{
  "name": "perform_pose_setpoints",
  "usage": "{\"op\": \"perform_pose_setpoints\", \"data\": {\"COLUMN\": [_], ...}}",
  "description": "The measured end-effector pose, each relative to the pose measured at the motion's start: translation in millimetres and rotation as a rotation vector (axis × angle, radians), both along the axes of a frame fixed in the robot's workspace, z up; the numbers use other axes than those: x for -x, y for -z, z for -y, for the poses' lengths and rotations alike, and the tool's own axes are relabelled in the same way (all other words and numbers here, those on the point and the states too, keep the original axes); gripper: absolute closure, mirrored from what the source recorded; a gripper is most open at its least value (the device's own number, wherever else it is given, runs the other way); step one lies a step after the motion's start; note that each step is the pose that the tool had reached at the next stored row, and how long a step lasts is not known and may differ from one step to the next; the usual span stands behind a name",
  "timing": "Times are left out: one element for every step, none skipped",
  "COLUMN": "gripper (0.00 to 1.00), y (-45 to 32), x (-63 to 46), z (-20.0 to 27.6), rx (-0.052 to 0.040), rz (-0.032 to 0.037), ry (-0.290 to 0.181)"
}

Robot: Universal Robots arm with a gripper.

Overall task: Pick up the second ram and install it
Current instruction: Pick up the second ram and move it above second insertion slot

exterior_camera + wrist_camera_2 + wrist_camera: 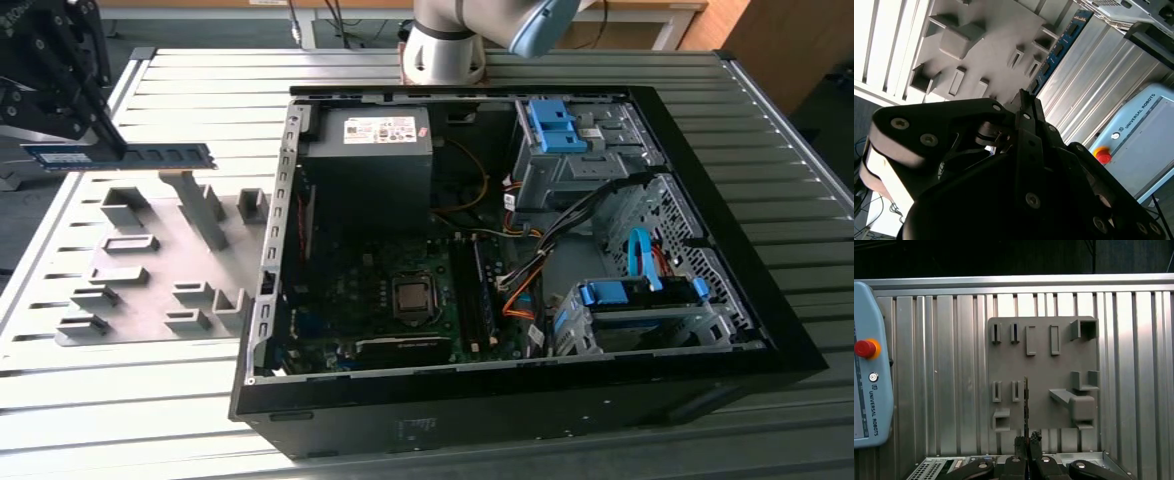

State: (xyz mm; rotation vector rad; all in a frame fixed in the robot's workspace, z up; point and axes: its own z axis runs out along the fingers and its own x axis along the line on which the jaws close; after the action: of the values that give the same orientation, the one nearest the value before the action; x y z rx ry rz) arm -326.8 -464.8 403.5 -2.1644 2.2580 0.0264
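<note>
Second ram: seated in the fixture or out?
Out. The gripper holds the second ram level in the air, clear of the grey fixture.

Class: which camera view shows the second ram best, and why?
The exterior view: the second ram shows its long flat side with its chips. The second wrist view shows the second ram slanting away, foreshortened; the first wrist view shows the second ram edge-on.

ribbed metal table (761, 150), pale wooden desk (654, 9) behind — brown wood panel (787, 40) beside it
</note>
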Motion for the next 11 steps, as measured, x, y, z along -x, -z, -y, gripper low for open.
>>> {"op": "perform_pose_setpoints", "data": {"gripper": [0.86,0.86,0.86,0.86,0.86,0.86,0.86,0.86,0.86,0.86,0.86], "y": [0.0,0.0,0.0,0.0,0.0,0.0,0.1,0.1,0.1,0.1,0.1], "x": [-1.1,-2.4,-3.9,-5.8,-7.8,-10.0,-12.4,-14.9,-17.4,-20.0,-22.6], "z": [0.0,0.0,0.0,0.0,0.0,0.0,0.0,0.0,0.0,0.0,0.0], "rx": [0.0,0.0,0.0,0.0,0.0,-0.0001,-0.0001,0.0,-0.0001,0.0,0.0], "rz": [0.0,0.0,0.0,0.0,0.0,0.0,0.0,0.0,0.0,0.0,0.0], "ry": [0.0,0.0,0.0,0.0,0.0,0.0,0.0,0.0,0.0,0.0,0.0]}}
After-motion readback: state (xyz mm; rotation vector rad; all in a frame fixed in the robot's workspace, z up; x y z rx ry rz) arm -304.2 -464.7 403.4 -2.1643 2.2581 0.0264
